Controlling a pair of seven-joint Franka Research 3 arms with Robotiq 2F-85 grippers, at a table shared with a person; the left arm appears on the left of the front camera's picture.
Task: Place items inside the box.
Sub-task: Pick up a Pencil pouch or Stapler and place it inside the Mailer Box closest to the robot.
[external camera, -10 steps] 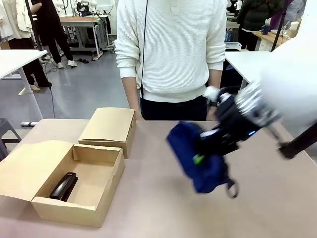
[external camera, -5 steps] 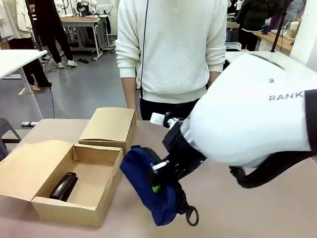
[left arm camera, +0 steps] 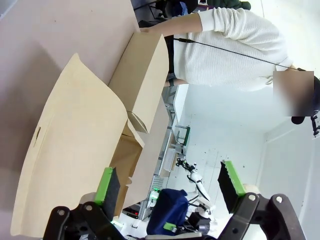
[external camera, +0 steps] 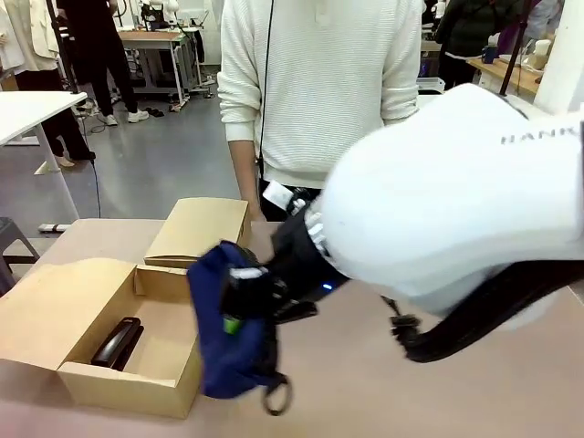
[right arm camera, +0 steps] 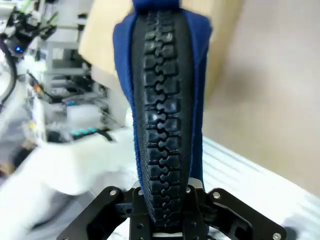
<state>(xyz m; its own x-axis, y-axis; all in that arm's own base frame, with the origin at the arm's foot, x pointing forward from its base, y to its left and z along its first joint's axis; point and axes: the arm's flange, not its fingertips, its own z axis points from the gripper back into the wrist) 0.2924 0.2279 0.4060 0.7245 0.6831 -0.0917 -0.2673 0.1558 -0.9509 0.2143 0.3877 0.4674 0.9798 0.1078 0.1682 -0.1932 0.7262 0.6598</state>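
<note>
My right gripper (external camera: 235, 315) is shut on the navy zip pouch (external camera: 214, 360), which hangs over the right wall of the open cardboard box (external camera: 128, 391). A black stapler (external camera: 117, 343) lies inside the box at its left. In the right wrist view the pouch (right arm camera: 162, 100) stands upright between my right gripper (right arm camera: 162, 202), its black zipper facing the camera. My left gripper (left arm camera: 169, 182) is open and holds nothing, raised beside the box's flap (left arm camera: 70, 150). Farther off in that view the pouch (left arm camera: 170, 215) shows again.
A second, closed cardboard box (external camera: 201, 230) sits behind the open one. A person in a white sweater (external camera: 319, 91) stands at the table's far edge, one hand hidden behind my arm. My large white right arm (external camera: 456, 210) covers the right half of the table.
My right arm has swung left across the table with the pouch, from the middle right to above the open box's right wall. The stapler and the boxes have stayed put.
</note>
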